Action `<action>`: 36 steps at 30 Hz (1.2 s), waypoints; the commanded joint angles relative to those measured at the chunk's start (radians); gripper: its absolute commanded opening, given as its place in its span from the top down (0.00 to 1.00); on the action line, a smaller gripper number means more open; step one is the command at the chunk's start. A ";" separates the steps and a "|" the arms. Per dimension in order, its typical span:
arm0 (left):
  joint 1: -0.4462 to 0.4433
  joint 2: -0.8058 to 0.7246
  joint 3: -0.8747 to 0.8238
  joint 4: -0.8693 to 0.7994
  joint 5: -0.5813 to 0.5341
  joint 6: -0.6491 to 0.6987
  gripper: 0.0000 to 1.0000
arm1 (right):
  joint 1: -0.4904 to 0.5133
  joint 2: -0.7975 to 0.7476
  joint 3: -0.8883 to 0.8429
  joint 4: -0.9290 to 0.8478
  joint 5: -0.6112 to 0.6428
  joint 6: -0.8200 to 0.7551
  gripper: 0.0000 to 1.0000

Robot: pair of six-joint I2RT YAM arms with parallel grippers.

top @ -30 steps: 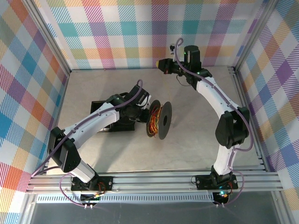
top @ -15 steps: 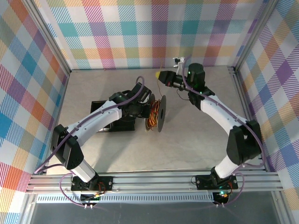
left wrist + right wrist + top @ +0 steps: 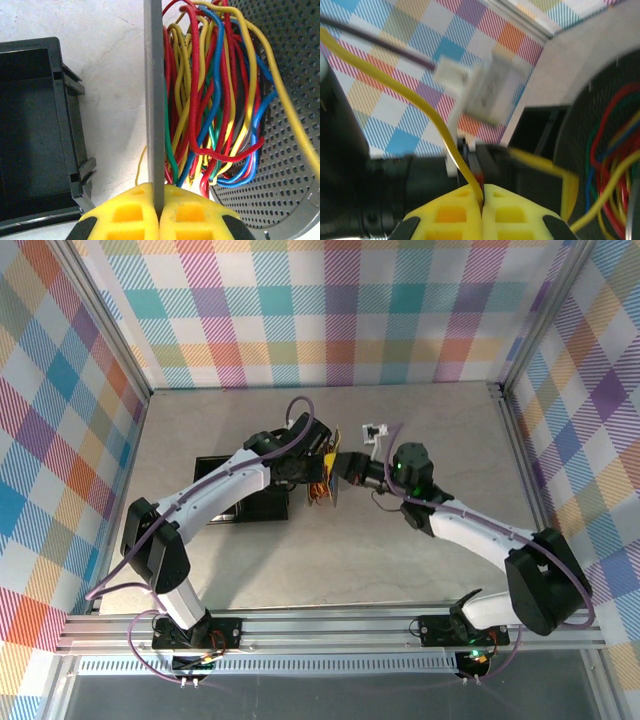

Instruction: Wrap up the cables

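**Both grippers at the spool, cables bunched between its discs**

In the middle of the pale table (image 3: 430,420) both arms meet at a small spool (image 3: 326,490) standing on edge, just beside a black tray (image 3: 30,140).

The cables (image 3: 215,100) sit on that spool. They are thin wires in red, yellow, blue and green, looped loosely over one another in a tangled bundle rather than neat turns. They hang between a thin grey flange (image 3: 154,90) and a dark perforated disc (image 3: 295,140). A few red and blue loops sag low across the bundle, and one yellow strand runs out over the disc's face.

The left gripper (image 3: 159,207) has its yellow fingertips pressed together on the edge of the grey flange, which stands upright between them.

The right gripper (image 3: 482,200) pinches a single yellow wire (image 3: 440,120) between its closed pads. That wire arcs up and away to the left. Above it the left arm's white camera mount shows as a blur, with a dark purple wire (image 3: 380,45) running into it. To the right of this gripper the perforated disc and its coloured loops are close by.
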 commanded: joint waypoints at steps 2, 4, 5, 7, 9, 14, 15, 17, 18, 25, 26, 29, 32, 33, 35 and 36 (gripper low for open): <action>0.008 0.011 0.065 0.070 -0.075 -0.091 1.00 | 0.054 -0.117 -0.137 0.060 0.086 0.039 1.00; 0.012 0.013 0.063 0.071 -0.079 -0.113 1.00 | 0.084 -0.156 -0.191 0.041 0.128 0.029 1.00; 0.014 0.015 0.063 0.069 -0.081 -0.122 1.00 | 0.095 -0.174 -0.221 0.028 0.154 0.025 1.00; 0.023 0.019 0.067 0.063 -0.074 -0.139 1.00 | 0.109 -0.202 -0.284 0.012 0.216 0.027 1.00; 0.028 0.020 0.063 0.066 -0.062 -0.154 1.00 | 0.115 -0.217 -0.341 -0.014 0.278 0.037 1.00; 0.044 0.025 0.040 0.104 0.009 -0.189 1.00 | 0.115 -0.131 -0.400 -0.019 0.377 0.043 1.00; 0.048 0.023 0.032 0.112 0.020 -0.194 1.00 | 0.115 -0.095 -0.397 -0.008 0.383 0.045 1.00; 0.057 0.015 0.012 0.134 0.050 -0.207 1.00 | 0.111 0.013 -0.384 0.036 0.392 0.058 1.00; 0.063 0.011 0.000 0.148 0.069 -0.210 1.00 | 0.105 0.064 -0.382 0.066 0.396 0.066 1.00; 0.125 -0.058 -0.107 0.255 0.220 -0.232 1.00 | 0.039 0.467 -0.321 0.303 0.347 0.136 1.00; 0.134 -0.070 -0.120 0.267 0.247 -0.231 1.00 | 0.028 0.489 -0.310 0.296 0.347 0.134 1.00; 0.165 -0.108 -0.169 0.319 0.355 -0.221 1.00 | -0.008 0.500 -0.284 0.258 0.330 0.105 1.00; 0.195 -0.136 -0.207 0.350 0.476 -0.189 1.00 | -0.067 0.480 -0.257 0.206 0.288 0.062 1.00; 0.200 -0.142 -0.209 0.342 0.500 -0.173 1.00 | -0.091 0.475 -0.249 0.191 0.268 0.048 1.00; 0.211 -0.170 -0.223 0.331 0.525 -0.147 1.00 | -0.137 0.468 -0.227 0.148 0.234 0.016 1.00; 0.218 -0.187 -0.234 0.337 0.548 -0.142 1.00 | -0.161 0.469 -0.216 0.130 0.214 -0.003 1.00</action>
